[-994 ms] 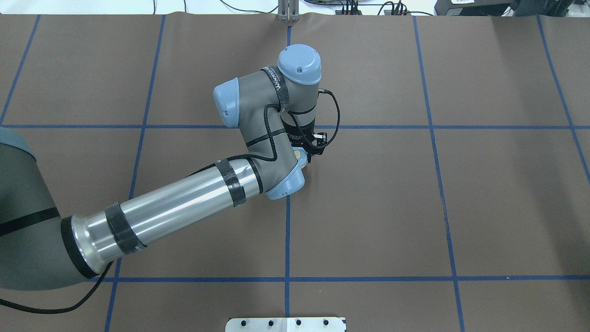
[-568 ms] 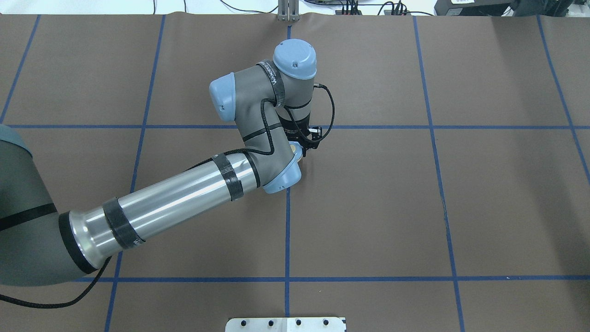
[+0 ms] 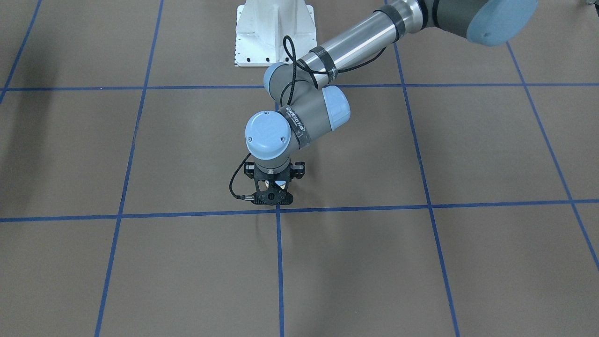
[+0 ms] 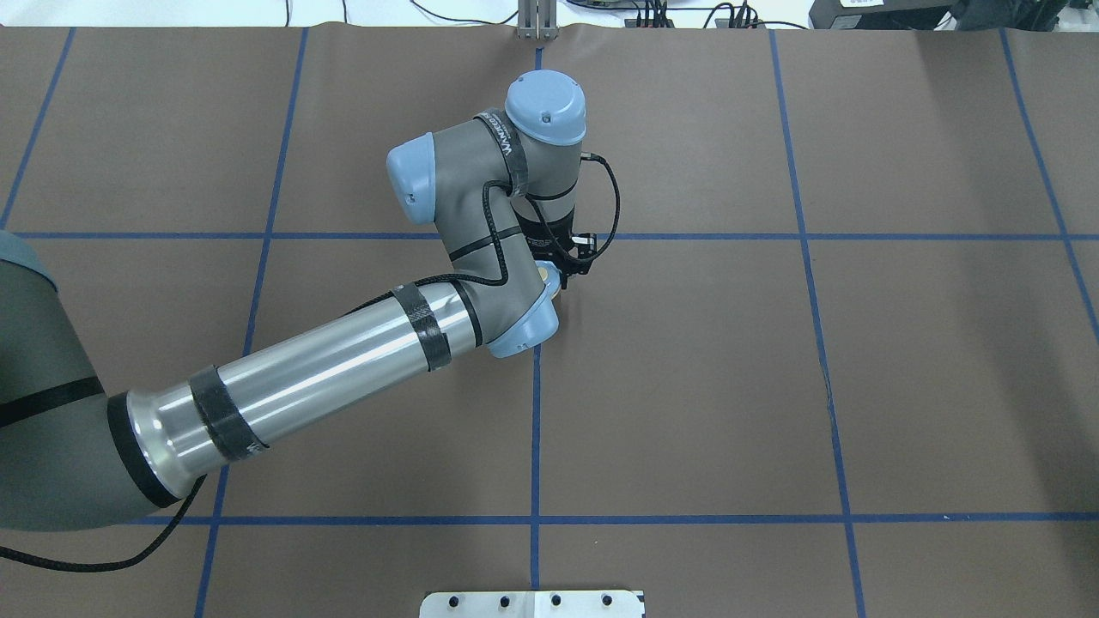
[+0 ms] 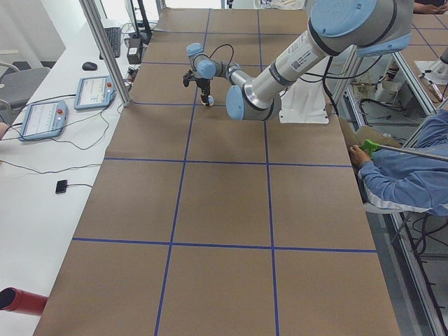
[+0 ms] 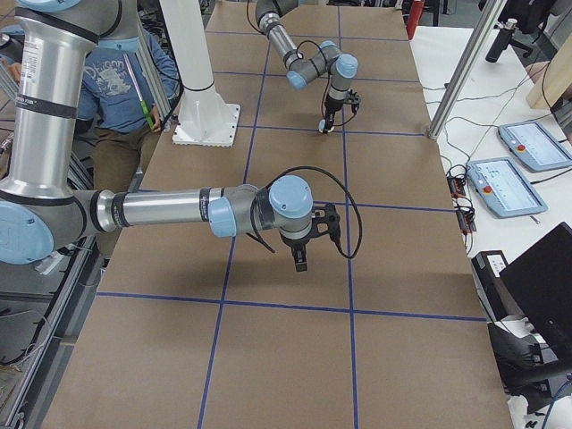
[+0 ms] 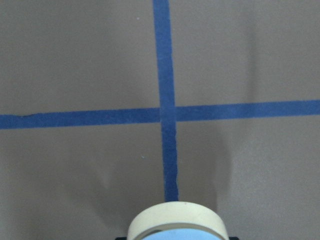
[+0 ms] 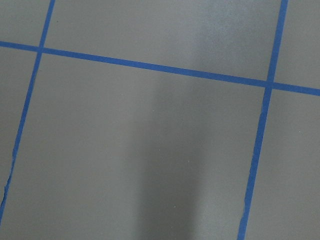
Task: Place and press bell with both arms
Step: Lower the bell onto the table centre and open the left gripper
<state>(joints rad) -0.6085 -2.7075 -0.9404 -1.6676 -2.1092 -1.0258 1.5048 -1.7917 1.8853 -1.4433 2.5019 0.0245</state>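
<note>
My left gripper (image 4: 558, 270) is shut on the bell (image 4: 550, 276), a light-blue dome with a cream ring, mostly hidden under the wrist. It holds the bell low over the brown table by a crossing of blue tape lines (image 7: 166, 114). The bell's cream rim fills the bottom of the left wrist view (image 7: 176, 222). It shows as a small pale patch between the fingers in the front view (image 3: 277, 183). My right gripper (image 6: 299, 259) shows only in the exterior right view, over the table nearer that camera. I cannot tell whether it is open.
The white pedestal base (image 3: 273, 32) stands at the robot's side of the table. A seated operator in blue (image 5: 399, 175) is beside it. Teach pendants (image 6: 527, 147) and metal posts (image 6: 456, 71) stand off the far edge.
My left arm has carried the bell a little way left and farther from the robot. The gripper has stayed shut on it.
</note>
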